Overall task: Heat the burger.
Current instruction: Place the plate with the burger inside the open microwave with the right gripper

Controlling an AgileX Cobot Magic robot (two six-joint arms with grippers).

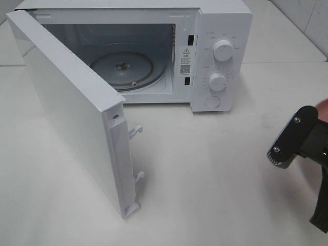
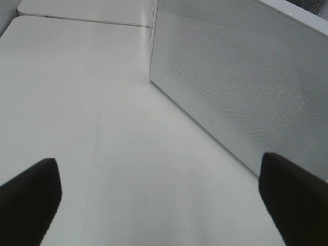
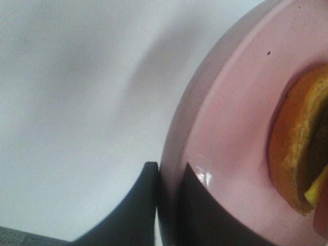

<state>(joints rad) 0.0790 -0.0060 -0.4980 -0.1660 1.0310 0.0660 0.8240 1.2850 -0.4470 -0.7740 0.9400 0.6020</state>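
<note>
**Two hands, one loaded plate**

My left fingers [image 2: 31,200] hang spread and empty near the open door [image 1: 61,113]. The microwave [image 1: 225,20] holds only its bare glass turntable [image 1: 123,66]. My right fingers [image 3: 138,205] pinch the rim of the pink plate [image 3: 230,128]. The burger [image 3: 294,138] sits on it, well right of the microwave. Next, I judge: carry it level onto the turntable.
</note>
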